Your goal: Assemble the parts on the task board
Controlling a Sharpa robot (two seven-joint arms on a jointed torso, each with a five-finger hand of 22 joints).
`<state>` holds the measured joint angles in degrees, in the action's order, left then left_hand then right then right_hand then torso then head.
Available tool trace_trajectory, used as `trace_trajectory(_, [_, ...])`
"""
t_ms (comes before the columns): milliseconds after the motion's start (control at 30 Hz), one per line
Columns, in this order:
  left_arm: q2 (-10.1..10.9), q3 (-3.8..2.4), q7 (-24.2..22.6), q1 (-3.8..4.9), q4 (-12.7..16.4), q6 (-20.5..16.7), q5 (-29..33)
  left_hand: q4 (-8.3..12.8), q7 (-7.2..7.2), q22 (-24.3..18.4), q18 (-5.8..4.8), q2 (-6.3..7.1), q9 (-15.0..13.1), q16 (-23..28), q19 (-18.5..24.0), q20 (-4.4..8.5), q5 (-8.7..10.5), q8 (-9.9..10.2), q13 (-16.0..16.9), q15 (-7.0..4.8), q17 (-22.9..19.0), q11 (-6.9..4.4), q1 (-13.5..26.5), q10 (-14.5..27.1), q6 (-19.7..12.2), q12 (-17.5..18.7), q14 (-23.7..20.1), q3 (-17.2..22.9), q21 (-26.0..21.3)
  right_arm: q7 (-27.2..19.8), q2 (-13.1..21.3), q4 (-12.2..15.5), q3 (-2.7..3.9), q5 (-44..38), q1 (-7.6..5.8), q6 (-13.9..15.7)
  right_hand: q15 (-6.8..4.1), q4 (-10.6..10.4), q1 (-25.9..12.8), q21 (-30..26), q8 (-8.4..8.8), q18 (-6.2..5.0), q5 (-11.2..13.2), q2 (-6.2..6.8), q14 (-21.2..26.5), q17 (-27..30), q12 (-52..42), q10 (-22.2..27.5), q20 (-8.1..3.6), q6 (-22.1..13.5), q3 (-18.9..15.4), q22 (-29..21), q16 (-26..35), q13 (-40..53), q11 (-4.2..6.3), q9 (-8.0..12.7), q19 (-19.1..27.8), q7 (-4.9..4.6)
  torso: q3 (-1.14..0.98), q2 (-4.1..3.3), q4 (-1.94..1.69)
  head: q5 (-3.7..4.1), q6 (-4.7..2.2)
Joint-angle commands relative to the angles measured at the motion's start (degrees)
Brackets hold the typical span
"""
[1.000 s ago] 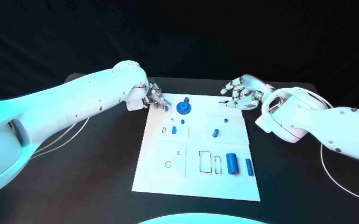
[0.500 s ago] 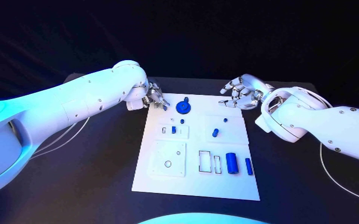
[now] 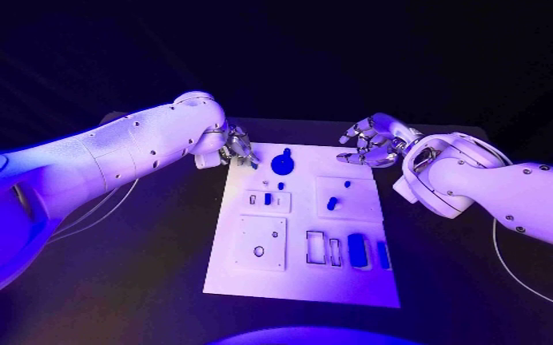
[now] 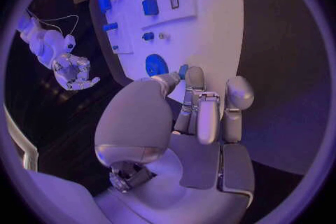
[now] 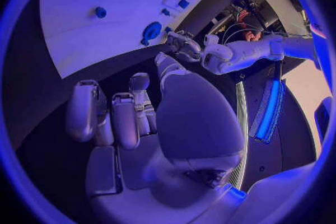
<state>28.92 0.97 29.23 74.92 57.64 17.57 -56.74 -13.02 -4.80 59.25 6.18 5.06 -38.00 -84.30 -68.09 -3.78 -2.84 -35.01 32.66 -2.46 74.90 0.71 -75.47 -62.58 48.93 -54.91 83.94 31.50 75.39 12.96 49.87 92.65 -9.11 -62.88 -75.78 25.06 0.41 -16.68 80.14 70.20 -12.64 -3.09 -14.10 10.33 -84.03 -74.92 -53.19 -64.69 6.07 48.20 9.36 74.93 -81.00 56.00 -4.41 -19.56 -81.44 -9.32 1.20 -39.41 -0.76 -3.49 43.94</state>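
A: Board [image 3: 302, 277] flat in the middle of the black table [image 3: 150, 281], long way running away from the robot. Blue parts scattered over it: disc with a knob [image 3: 282, 164] at the far end, small peg [image 3: 332, 203] standing mid-board, tiny one [image 3: 268, 199] in a little frame left of that, fat cylinder [image 3: 357, 251] and slim bar [image 3: 383, 255] lying beside empty slots on the near right.

B: Left hand [image 3: 237, 147]?

A: Parked at the far left corner of the board, fingers bunched downward. Looks like a small blue piece [image 4: 182, 71] right at the fingertips in the wrist view, just beside the disc. Pinched or only touching, can't tell.

B: And the right hand [image 3: 371, 140]?

A: Hovering off the far right corner, palm toward the board, fingers loosely curled and apart, holding nothing. Well apart from any part.
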Motion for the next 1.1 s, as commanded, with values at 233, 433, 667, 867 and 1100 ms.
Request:
trace_trajectory(233, [1.5, 0.05, -1.0, -0.08, 1.3, -1.3, 4.3, 6.5, 0.23, 2.3, 0.0, 1.99, -2.4, -0.6, -1.8, 0.33, -0.65, -2.7, 1.7, -0.67, 3.0, -0.47, 1.3, -3.3, -0.1, -0.6, 2.9, 12.8, 1.5, -0.5, 0.1, 0.1, 0.0, -0.2, 0.03, -0.6, -0.49, 0.1, -0.4, -0.4, -0.31, -1.12, -0.5, -0.15, -2.0, -0.5, -0.1, -0.2, -0.11, 0.0, 0.3, 5.7, 0.3, -0.1, 0.14, 0.1, 0.2, 0.05, -0.05, 0.07, -0.05, -0.1, -0.04])
trace_trajectory(433, [3.2, 0.05, -1.3, -0.07, 3.4, -2.5, 7.5, 9.0, 0.46, 3.8, -0.27, 3.29, -3.2, -0.5, -2.8, 0.58, -3.03, -3.7, 3.6, -0.92, 2.7, -0.75, 4.1, -5.1, 0.5, -1.9, 3.0, 16.9, 2.4, -0.5, 0.2, 0.1, 0.0, -0.2, 0.03, -0.6, -0.5, 0.1, -0.4, -0.4, -0.34, -1.11, -0.6, -0.14, -2.0, -0.5, -0.1, -0.3, -0.12, 0.0, 0.4, 5.7, 0.3, 0.0, 0.16, 0.1, 0.2, 0.06, -0.05, 0.12, -0.08, -0.32, -0.18])
trace_trajectory(667, [6.8, 0.07, -1.7, -0.06, 8.7, -4.8, 11.9, 11.6, 1.11, 6.2, -0.72, 4.85, -3.9, -1.2, -4.5, 1.12, -11.49, -4.5, 7.5, -1.48, 4.1, -1.39, 7.7, -8.0, 2.1, -4.6, 3.4, 18.9, 3.8, -0.5, 0.3, 0.1, 0.0, -0.2, 0.03, -0.6, -0.5, 0.1, -0.4, -0.4, -0.34, -1.11, -0.6, -0.14, -2.0, -0.5, -0.1, -0.3, -0.12, 0.0, 0.4, 5.7, 0.3, 0.0, 0.16, 0.1, 0.2, 0.06, -0.07, 0.12, -0.07, -0.36, -0.21])
trace_trajectory(867, [10.2, 0.11, -1.6, -0.07, 14.5, -6.5, 11.7, 12.8, 1.48, 7.3, -0.92, 5.34, -4.2, -1.6, -5.1, 1.46, -15.43, -4.7, 9.6, -1.82, 4.8, -1.75, 9.3, -9.5, 2.9, -5.9, 3.6, 19.3, 4.5, -0.4, 0.5, 0.1, 0.0, -0.2, 0.03, -0.6, -0.5, 0.1, -0.4, -0.4, -0.34, -1.11, -0.6, -0.14, -2.0, -0.5, -0.1, -0.3, -0.12, 0.0, 0.4, 5.7, 0.3, 0.0, 0.16, 0.1, 0.2, 0.06, -0.03, 0.18, -0.17, -0.5, -0.13])
trace_trajectory(1100, [12.9, 0.28, -1.5, -0.85, 19.2, -8.8, 8.3, 13.2, 1.59, 7.5, -0.96, 5.48, -4.2, -1.7, -5.3, 1.54, -16.18, -4.8, 10.4, -1.91, 5.1, -1.86, 9.6, -10.0, 3.2, -6.5, 3.7, 19.4, 4.7, -0.5, 0.7, 0.1, 0.0, -0.2, 0.03, -0.6, -0.52, 0.1, -0.4, -0.4, -0.39, -1.12, -0.8, -0.11, -2.0, -0.5, -0.1, -0.3, -0.14, 0.0, 0.4, 5.7, 0.4, -0.1, 0.18, 0.1, 0.2, 0.08, -0.05, 0.31, -0.3, -0.51, 0.18])
